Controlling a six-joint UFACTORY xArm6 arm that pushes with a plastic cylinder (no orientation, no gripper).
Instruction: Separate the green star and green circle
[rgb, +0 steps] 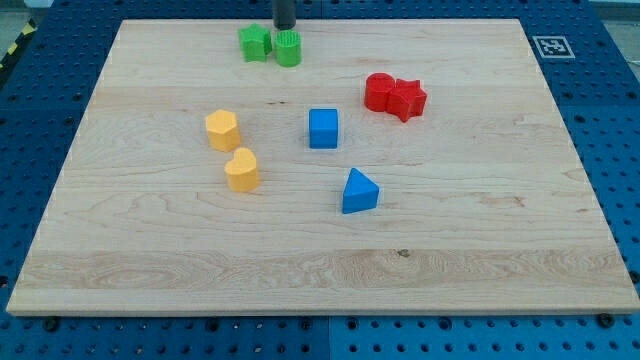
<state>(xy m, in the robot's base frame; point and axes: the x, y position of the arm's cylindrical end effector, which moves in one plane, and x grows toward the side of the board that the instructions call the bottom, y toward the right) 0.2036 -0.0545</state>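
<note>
The green star (254, 43) and the green circle (288, 48) sit side by side, touching or nearly so, near the view's top edge of the wooden board (150, 250). The star is on the left, the circle on the right. My tip (284, 28) comes down from the view's top and stands just behind the two, closest to the circle's top edge.
A red circle (379, 92) and a red star (407, 99) touch at the upper right. A blue cube (323, 128) is at centre, a blue triangle (360, 191) below it. A yellow hexagon (222, 130) and a yellow heart (242, 169) sit at left.
</note>
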